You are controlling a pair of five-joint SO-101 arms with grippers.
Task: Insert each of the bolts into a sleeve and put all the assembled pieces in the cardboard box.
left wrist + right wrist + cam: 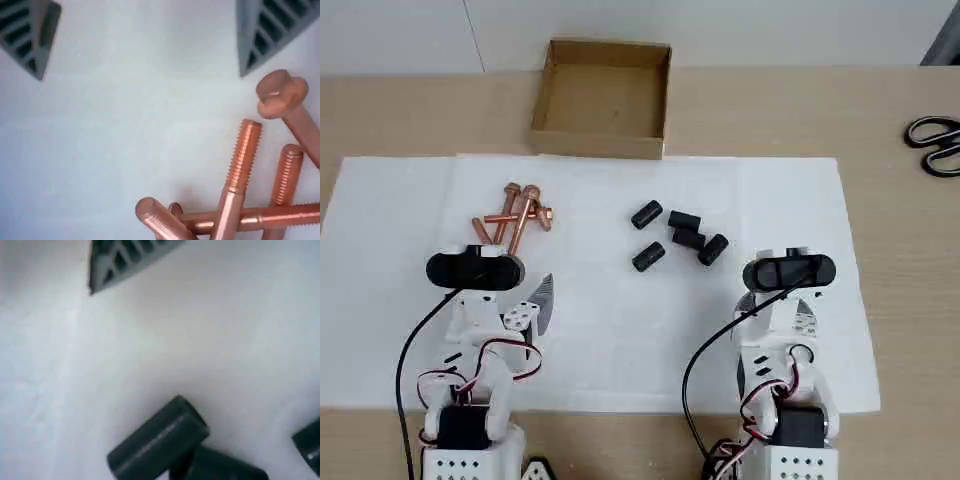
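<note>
Bolts [243,155] — threaded copper shafts, round flanged heads — lie heaped just ahead of left gripper [140,74], its ribbed grey jaws spread wide.

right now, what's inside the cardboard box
The cardboard box shows only its bare brown floor. The bolts and sleeves lie outside on the white paper. Its near wall hides a thin strip of floor.

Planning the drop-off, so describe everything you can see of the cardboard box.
The box is plain brown cardboard, shallow and roughly square, open-topped with four low walls and no flaps showing. It is empty and sits flat on the wooden table, at the far edge of the white sheet, slightly skewed. Nothing else touches it.
</note>
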